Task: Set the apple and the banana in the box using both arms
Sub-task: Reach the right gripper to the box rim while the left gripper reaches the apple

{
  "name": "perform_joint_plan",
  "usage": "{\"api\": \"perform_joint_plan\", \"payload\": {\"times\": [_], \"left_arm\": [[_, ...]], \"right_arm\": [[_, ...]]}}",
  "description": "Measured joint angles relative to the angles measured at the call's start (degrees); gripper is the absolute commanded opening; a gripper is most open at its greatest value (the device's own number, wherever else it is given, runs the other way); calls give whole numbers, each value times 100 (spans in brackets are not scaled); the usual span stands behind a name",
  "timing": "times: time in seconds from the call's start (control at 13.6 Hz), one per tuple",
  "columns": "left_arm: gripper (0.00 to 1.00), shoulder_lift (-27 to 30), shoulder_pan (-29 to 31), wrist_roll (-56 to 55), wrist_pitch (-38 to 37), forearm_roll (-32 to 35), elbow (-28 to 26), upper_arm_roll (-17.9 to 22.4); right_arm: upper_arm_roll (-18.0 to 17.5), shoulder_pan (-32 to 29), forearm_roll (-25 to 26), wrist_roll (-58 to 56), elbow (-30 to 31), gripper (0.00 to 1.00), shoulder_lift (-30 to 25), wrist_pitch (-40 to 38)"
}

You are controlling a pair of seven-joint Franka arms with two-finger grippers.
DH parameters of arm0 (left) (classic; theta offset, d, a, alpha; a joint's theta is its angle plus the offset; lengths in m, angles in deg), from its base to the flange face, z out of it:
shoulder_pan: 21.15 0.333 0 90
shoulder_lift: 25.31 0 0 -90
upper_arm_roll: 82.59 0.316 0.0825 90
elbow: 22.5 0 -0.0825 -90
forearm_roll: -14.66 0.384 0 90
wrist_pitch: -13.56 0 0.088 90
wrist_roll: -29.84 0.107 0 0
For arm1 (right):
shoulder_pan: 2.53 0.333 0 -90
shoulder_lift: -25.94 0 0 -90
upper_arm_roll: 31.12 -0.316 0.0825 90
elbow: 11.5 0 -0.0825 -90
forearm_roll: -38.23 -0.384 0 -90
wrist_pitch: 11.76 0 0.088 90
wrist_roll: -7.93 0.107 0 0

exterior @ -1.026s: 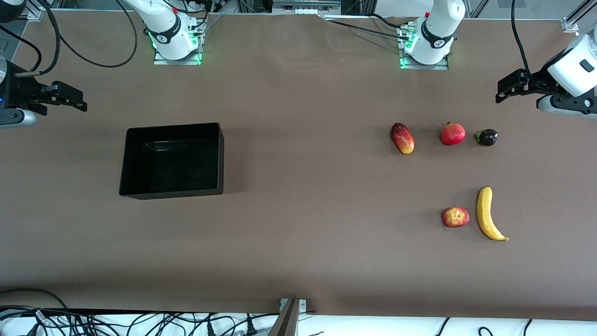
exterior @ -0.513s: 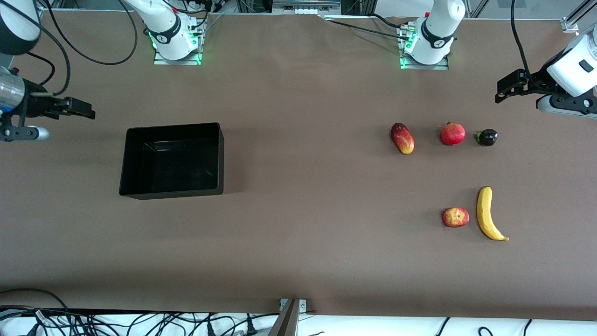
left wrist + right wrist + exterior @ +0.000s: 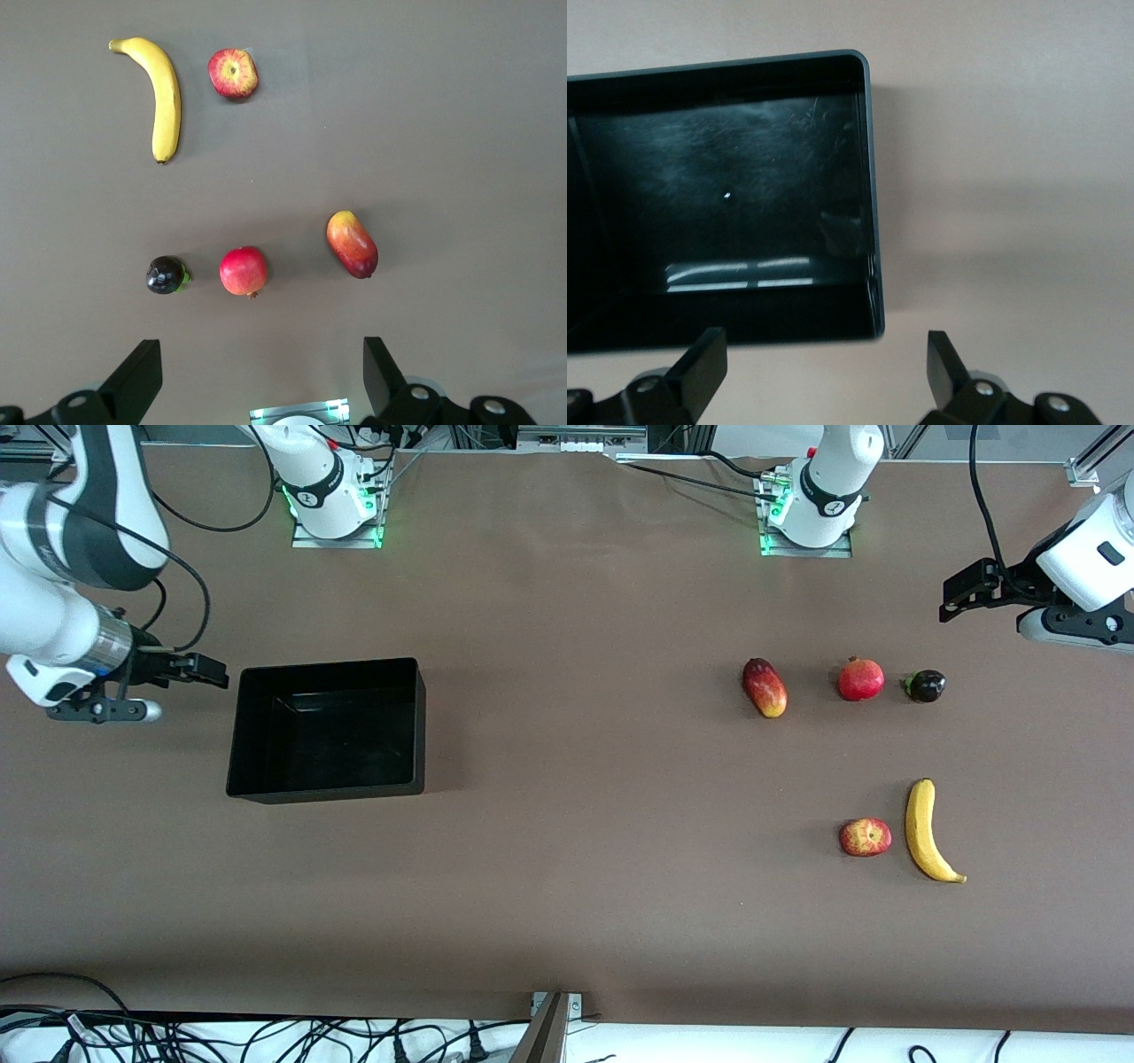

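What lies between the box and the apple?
Only bare table in the front view; the box sits toward the right arm's end, the apple toward the left arm's.

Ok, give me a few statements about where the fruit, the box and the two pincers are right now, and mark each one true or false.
1. The box has nothing in it. True.
2. The apple lies beside the banana on the table. True.
3. The left pincer is shut on the banana. False: it is open, empty and up in the air at the left arm's end of the table.
4. The right pincer is open, beside the box. True.
5. The apple lies farther from the front camera than the round red fruit. False: it lies nearer.
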Motion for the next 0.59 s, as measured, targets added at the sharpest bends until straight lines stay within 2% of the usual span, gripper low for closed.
{"api": "perform_joint_plan", "payload": {"times": [0.15,0.29,0.59], "left_arm": [[100,-88,-6,0,76,0,0,-6],[100,-190,-13,0,207,0,0,-12],[100,-711,-17,-75,961,0,-25,-26]], "right_arm": [[0,0,0,-122,809,100,5,1166],[0,0,0,-191,1387,100,27,1896],[218,-1,0,-620,1785,100,110,2590]]}}
